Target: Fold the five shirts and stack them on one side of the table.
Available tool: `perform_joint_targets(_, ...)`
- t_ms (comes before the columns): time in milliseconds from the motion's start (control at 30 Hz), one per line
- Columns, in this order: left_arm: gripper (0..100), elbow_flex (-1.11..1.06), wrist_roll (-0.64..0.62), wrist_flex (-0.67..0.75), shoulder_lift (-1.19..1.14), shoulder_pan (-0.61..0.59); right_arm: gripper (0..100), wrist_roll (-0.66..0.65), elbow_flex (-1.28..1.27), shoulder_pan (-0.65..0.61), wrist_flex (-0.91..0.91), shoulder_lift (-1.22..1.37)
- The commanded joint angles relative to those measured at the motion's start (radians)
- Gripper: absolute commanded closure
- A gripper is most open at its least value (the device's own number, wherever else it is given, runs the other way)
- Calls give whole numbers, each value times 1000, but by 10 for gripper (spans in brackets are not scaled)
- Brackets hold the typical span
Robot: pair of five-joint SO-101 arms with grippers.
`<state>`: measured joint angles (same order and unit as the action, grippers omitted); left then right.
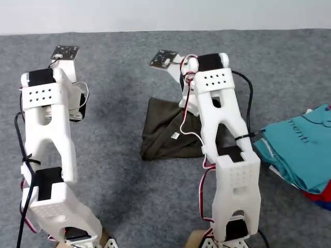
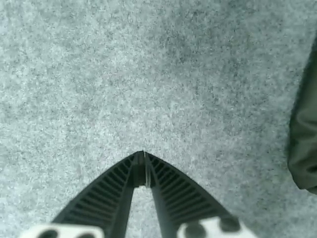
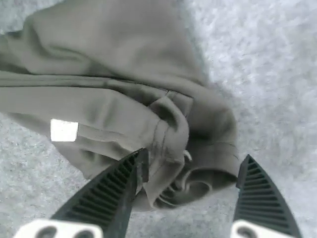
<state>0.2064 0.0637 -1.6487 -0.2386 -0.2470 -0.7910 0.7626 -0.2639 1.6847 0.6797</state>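
Mid-table lies the olive shirt (image 1: 165, 132), roughly folded, with a small white label (image 3: 64, 130) on its upper side; any text on the label is too small to tell. At the table's right edge a teal shirt (image 1: 302, 147) tops a pile with dark print across it, and a red shirt (image 1: 316, 195) pokes out beneath. The pile and the olive shirt are apart, and the right arm (image 1: 222, 119) stands between them in the high view. Over a bunched corner of the olive shirt hangs the right gripper (image 3: 194, 157), jaws spread wide and pinching nothing. One finger is against or just above the fabric, cannot tell which; the other is over bare cover beside the shirt. The right wrist view gives seams and a rolled hem close up. The high view gives the shirt's outline, a rough square with a crumpled near corner. Over bare cover sits the left gripper (image 2: 144, 158), jaws pressed together with nothing between them; the olive shirt's dark edge also shows there, apart from the gripper. In the high view the left arm (image 1: 46, 129) stands well left of the olive shirt. The cover (image 1: 114, 67) is grey, speckled and felt-like. A plain white wall (image 1: 155, 13) runs along the back.
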Motion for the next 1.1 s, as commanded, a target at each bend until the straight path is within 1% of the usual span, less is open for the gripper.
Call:
perform_joint_targets(0,998,-16,3,28,55,2,718,-11,49,-5,-33,44)
perform_joint_targets(67,998,-48,3,48,55,2,724,-8,49,-8,-44,70)
perform_joint_targets(100,998,-64,3,57,55,2,746,-6,49,-12,-47,73)
perform_joint_targets(133,998,-79,3,64,55,2,785,-6,49,-18,-47,73)
perform_joint_targets(267,998,-107,3,81,55,2,992,-11,54,-31,-39,62)
perform_joint_targets(333,998,-105,3,81,55,2,976,-11,60,-27,-12,36)
perform_joint_targets(533,998,-102,3,81,57,3,987,-11,78,-22,102,-61)
perform_joint_targets(667,998,-102,3,81,57,6,987,-9,64,13,108,-102)
perform_joint_targets(933,998,-102,3,78,63,64,987,-12,58,79,108,-117)
perform_joint_targets(1067,998,-102,2,77,63,77,967,-64,58,90,108,-116)
